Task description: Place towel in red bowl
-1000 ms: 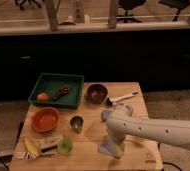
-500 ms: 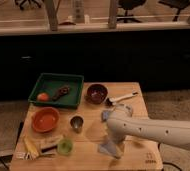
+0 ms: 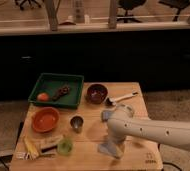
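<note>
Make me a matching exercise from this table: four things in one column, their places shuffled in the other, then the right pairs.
Things
1. red bowl
2. towel
3. green tray
4. gripper

Places
A. back left corner of the table
B. at the end of the white arm, low over the towel
C. lying on the wood near the front edge
D. left side, in front of the tray

Pairs: 1-D, 2-C, 3-A, 4-B

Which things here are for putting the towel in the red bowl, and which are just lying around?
For the job: towel, red bowl, gripper low over the towel.
Just lying about: green tray, brown bowl, spoon, metal cup, blue-grey pad.
</note>
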You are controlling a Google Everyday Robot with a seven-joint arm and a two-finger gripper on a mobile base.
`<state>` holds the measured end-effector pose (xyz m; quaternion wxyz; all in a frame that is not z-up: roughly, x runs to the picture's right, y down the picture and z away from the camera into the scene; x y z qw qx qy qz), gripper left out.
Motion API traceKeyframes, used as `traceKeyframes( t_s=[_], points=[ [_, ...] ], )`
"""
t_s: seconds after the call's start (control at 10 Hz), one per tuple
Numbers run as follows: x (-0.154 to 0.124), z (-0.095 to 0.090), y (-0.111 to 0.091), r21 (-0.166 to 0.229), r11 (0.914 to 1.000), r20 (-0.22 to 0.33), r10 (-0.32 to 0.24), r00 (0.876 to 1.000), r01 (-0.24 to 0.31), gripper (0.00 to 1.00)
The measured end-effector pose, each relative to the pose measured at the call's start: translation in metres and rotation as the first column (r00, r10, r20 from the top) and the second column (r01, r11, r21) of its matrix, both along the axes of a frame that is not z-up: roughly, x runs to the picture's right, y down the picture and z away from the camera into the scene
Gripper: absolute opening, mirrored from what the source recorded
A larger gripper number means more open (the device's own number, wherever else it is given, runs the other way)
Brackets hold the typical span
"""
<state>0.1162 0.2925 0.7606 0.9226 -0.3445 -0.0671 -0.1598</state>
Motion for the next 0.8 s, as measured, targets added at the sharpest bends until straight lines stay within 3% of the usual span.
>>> traceKeyframes(
  t_s=[0.8],
  points=[
    [0.0009, 0.0030, 0.0043, -0.006, 0.9997, 0.007, 0.022, 1.000, -0.022, 0.77]
  ],
)
